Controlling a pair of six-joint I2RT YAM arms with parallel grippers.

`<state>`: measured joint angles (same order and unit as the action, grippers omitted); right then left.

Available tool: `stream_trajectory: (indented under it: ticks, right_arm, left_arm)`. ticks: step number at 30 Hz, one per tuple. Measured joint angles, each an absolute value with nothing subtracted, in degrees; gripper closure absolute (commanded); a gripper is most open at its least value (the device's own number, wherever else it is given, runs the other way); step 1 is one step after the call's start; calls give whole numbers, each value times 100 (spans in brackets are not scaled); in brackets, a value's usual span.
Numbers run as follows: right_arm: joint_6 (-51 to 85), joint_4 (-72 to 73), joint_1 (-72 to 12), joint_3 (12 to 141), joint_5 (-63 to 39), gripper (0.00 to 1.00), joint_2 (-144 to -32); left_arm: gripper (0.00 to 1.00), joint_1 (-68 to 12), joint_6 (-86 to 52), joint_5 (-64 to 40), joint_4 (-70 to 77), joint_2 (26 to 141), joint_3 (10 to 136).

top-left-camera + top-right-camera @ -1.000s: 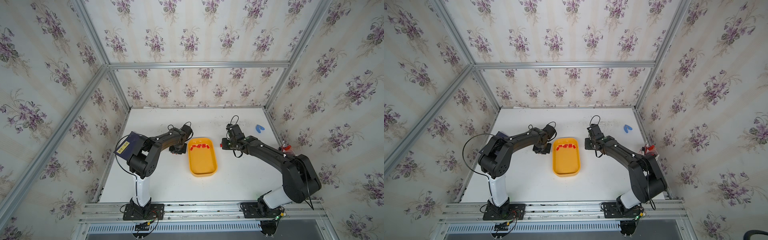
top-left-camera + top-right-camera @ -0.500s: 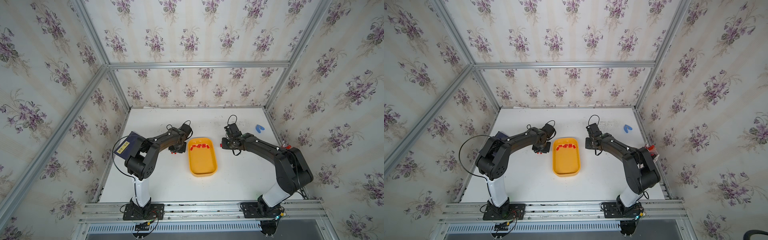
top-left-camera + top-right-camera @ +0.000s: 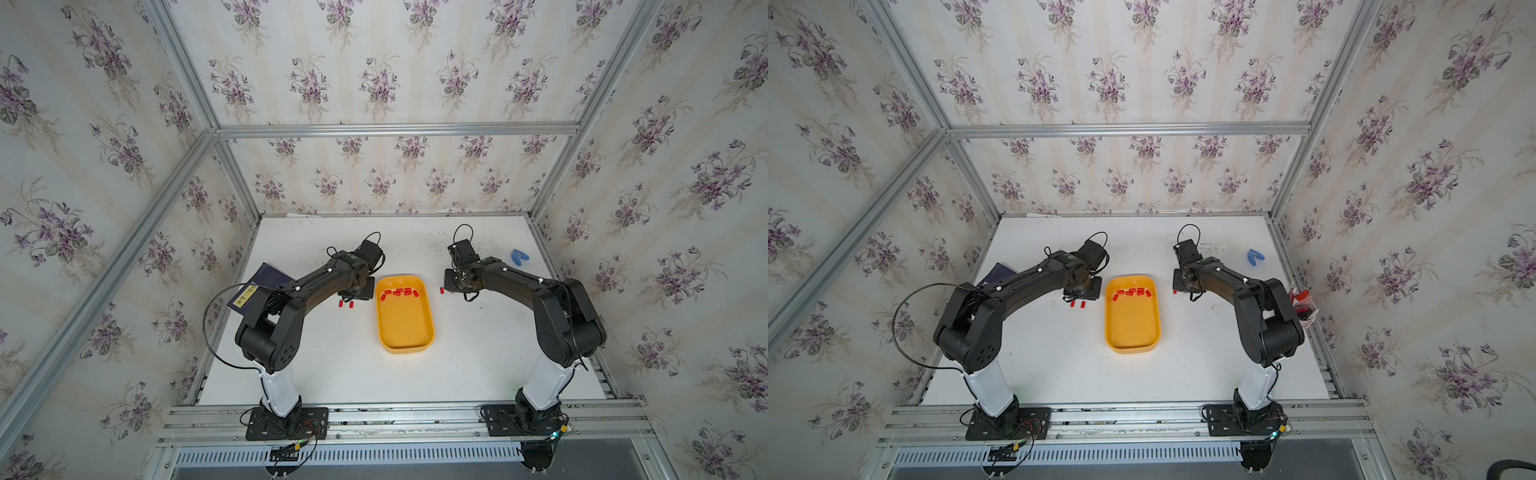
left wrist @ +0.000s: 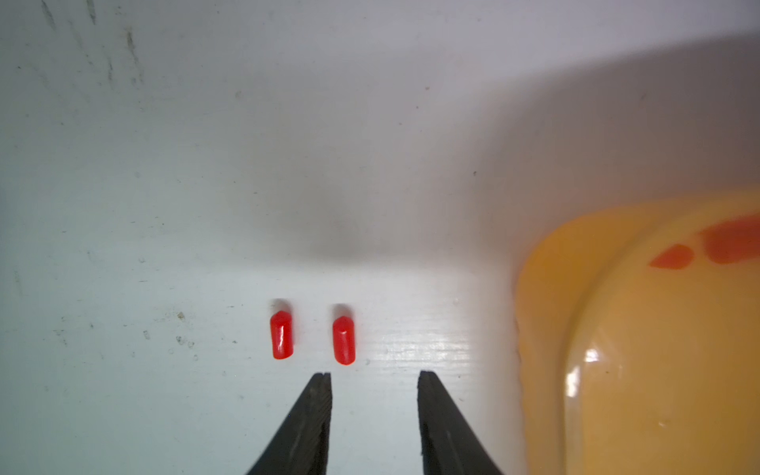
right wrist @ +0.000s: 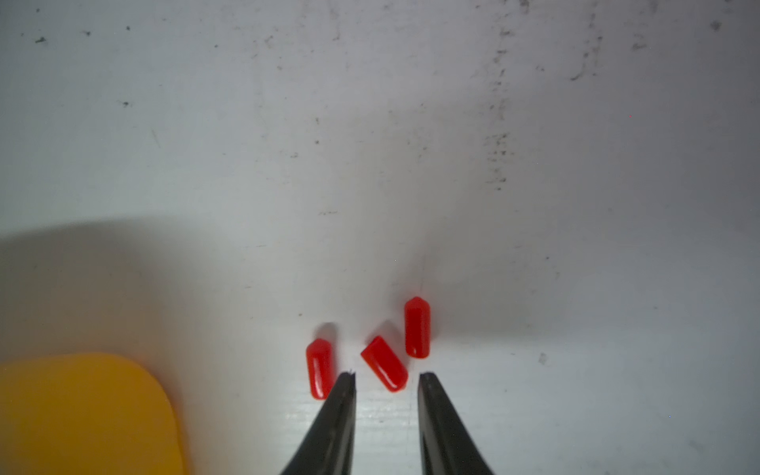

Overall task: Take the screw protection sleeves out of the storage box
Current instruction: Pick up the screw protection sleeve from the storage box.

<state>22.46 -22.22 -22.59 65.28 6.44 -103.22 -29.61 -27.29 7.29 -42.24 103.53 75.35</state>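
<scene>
The yellow-orange storage box (image 3: 405, 328) (image 3: 1131, 328) lies mid-table between both arms. Several red screw protection sleeves (image 3: 399, 292) (image 3: 1133, 292) sit in a row at its far end. Two sleeves (image 4: 282, 335) (image 4: 344, 339) lie side by side on the table left of the box (image 4: 617, 349), also seen in both top views (image 3: 345, 304) (image 3: 1077, 304). My left gripper (image 4: 374, 374) is open and empty just short of them. Right of the box (image 5: 82, 411) lie three sleeves (image 5: 318, 368) (image 5: 384, 364) (image 5: 417, 327). My right gripper (image 5: 386, 375) is open, and the tilted middle sleeve's end reaches between its tips without touching them.
A dark navy booklet (image 3: 259, 286) with a yellow label lies at the left edge, partly under the left arm. A small blue clip (image 3: 519, 257) sits at the back right. A clear bag of red-capped items (image 3: 1302, 305) leans at the right edge. The white table (image 3: 478, 353) is scuffed.
My left gripper has opened and drawn back a little, and two sleeves now show on the table beside the box. The right gripper has closed slightly and moved down and sideways a little.
</scene>
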Motion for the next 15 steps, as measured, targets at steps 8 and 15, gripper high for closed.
stream_trajectory:
  ticks: [8,15]
  right_arm:
    - [2051,-2163,-2362,6477,410,70,-10302]
    - [1804,-2233,-2403,6464,576,70,-10388]
  left_arm:
    - [60,-2961,-2746,602,-4265,10202,7629]
    - [60,-2958,-2746,550,-4268,10090,7660]
